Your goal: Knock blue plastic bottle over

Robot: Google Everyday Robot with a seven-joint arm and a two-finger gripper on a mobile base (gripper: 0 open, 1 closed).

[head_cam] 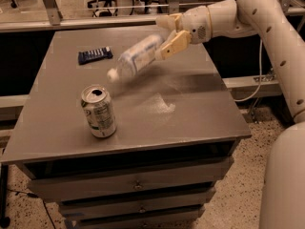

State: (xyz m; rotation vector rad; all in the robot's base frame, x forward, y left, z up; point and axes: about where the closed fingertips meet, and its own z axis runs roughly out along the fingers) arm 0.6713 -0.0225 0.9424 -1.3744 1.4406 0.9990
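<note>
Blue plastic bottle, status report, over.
Gripper open over far side of grey table, beside base of clear white-capped plastic bottle. Bottle tilted steeply, cap low and left. Silver soda can upright front-left of cap, apart; flat dark-blue packet further left.

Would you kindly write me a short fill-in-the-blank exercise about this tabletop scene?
1. The tilted blue plastic bottle points its white ____ toward the soda can.
2. The gripper, at the bottle's end opposite the cap, is ____, not shut.
3. The soda can stands ____ on the table.
4. The dark packet lies ____ on the table, apart from the bottle.

Missing words: cap; open; upright; flat.
</note>
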